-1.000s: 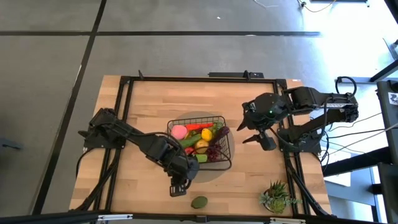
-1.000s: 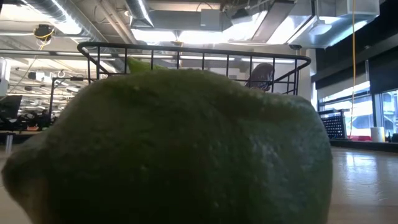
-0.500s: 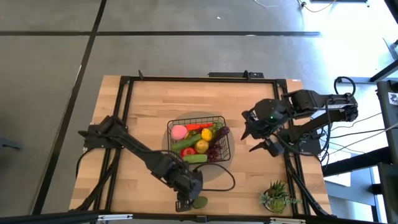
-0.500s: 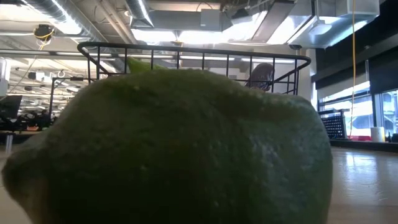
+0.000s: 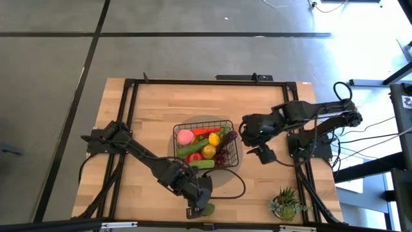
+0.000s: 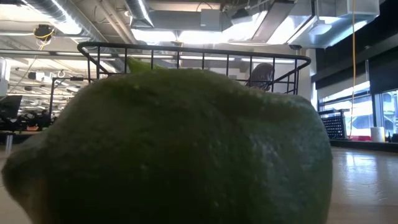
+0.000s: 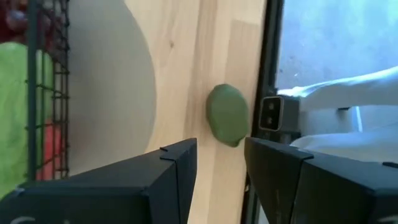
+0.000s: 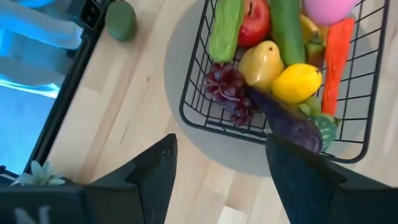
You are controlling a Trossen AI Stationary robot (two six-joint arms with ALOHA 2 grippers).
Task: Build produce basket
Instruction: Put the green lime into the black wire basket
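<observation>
Produce (image 8: 273, 62) fills the basket (image 8: 205, 121); a green fruit (image 8: 120, 20), perhaps a lime, lies apart.

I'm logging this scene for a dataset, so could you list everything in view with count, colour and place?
basket: one, black wire, table centre, on a grey round mat.
produce in the basket: pink peach, red apple, yellow lemon, yellow pear, green cucumbers, dark grapes, purple eggplant, orange-red piece.
lime: one, green, near table edge, outside the basket.
potted plant: one, green, near right corner.
table: one, light wood, black frame.
left gripper: open, well above the lime.
right gripper: open, right of the basket.
</observation>
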